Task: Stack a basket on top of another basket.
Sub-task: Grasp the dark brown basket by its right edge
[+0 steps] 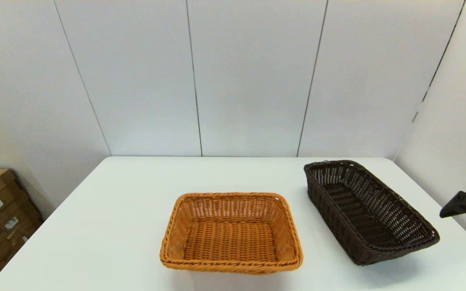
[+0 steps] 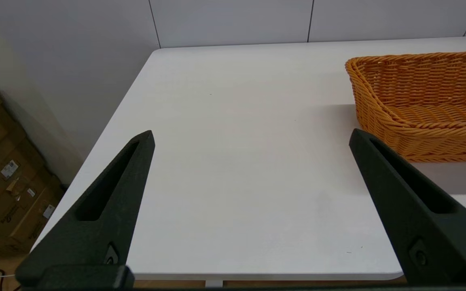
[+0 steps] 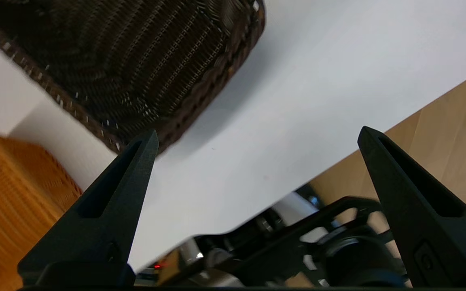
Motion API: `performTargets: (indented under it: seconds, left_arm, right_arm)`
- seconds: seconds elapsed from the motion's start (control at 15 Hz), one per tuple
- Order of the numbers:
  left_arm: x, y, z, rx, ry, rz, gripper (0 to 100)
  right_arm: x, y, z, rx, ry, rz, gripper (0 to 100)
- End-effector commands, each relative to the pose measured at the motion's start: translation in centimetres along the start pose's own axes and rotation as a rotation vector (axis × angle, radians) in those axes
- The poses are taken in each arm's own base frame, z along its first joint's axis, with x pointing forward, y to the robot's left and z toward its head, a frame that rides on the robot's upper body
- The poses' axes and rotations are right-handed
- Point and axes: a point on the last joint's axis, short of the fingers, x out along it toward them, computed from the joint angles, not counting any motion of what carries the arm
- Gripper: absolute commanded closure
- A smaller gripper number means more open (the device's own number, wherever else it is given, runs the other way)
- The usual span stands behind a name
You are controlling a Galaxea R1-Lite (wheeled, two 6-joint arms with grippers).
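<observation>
Table [image 1: 107,226] held both baskets side by side, apart, so we judged nothing was stacked yet; whole job left: grab the dark one, lift, set it into the orange one. Orange basket [image 1: 231,232] sat front-centre, empty. Dark basket [image 1: 368,210] sat to its right, angled, also empty, untouched. Our right gripper [image 3: 257,135] hovered off the table's right edge w/ jaws spread wide, holding nothing; head view caught only a bit of that arm at far right. Our left gripper [image 2: 251,135] was parked in the air by the table's left front, jaws likewise released & empty. Head view alone showed both baskets whole. Left wrist view showed only the orange one's end; right wrist view showed the dark basket's near corner close up, plus the robot's base below the table edge.
</observation>
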Motion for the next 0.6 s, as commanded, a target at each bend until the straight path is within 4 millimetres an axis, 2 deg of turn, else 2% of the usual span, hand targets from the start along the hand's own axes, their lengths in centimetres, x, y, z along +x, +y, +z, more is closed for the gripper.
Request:
performTargets:
  seconds: [0.07,0.33,0.6]
  left_arm:
    - [0.0,0.0,0.0,0.000,0.000,-0.001,0]
    - [0.0,0.0,0.0,0.001,0.000,0.001,0]
    - [0.0,0.0,0.0,0.001,0.000,0.001,0]
  right_arm:
    - [3.5,2.6,0.6,0.158,0.070,-0.088,0]
    - [5.2,3.1,0.7,0.229,0.062,-0.078,0]
    - [7.2,2.1,0.0,0.278,0.127,-0.156,0]
